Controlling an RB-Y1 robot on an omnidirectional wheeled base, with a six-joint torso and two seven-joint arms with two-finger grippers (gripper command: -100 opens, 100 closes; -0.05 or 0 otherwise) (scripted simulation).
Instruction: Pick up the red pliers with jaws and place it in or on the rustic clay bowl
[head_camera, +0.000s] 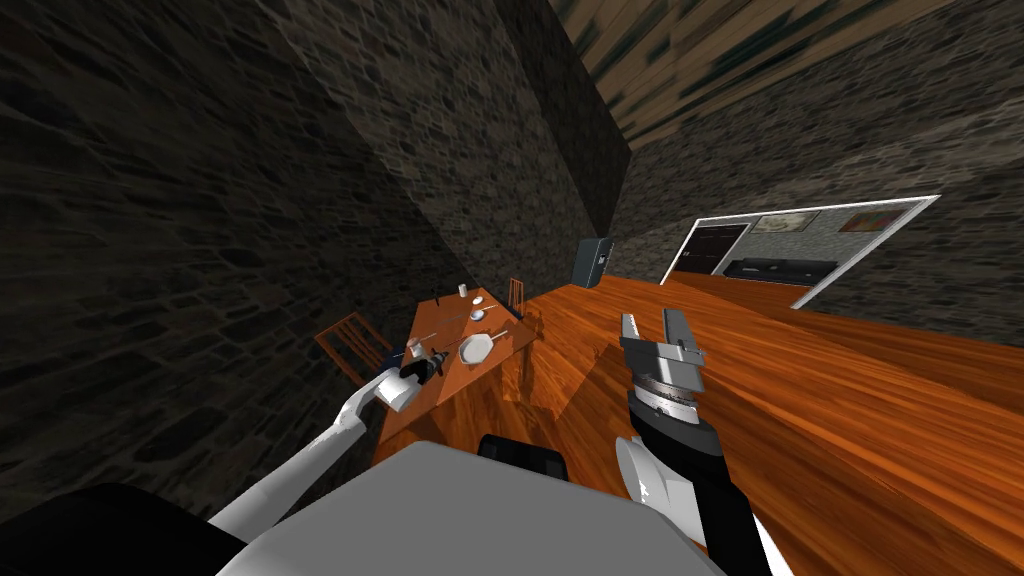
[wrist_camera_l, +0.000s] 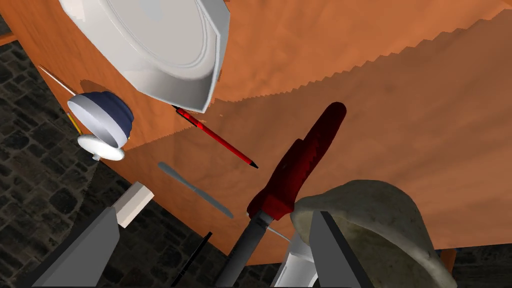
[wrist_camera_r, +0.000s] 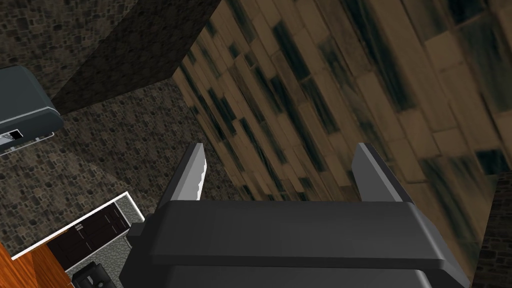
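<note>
Left gripper (wrist_camera_l: 214, 227) hovered over the near end of the table (wrist_camera_l: 350, 75), fingers spread wide, gripping nothing. Red pliers (wrist_camera_l: 300, 160) lay between the fingers, unclamped, nearer the finger next to the clay bowl (wrist_camera_l: 380, 220), grey jaws pointing toward the gripper body. Right gripper (wrist_camera_r: 280, 170) was raised, open, empty.

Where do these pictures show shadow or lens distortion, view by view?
Left wrist view: a shadow with a saw-tooth edge crosses the table, and the red pliers lie in its darker part. Head view: the wide lens splays the stone walls and tilts the floor. Right wrist view: the plank ceiling looks dim.
</note>
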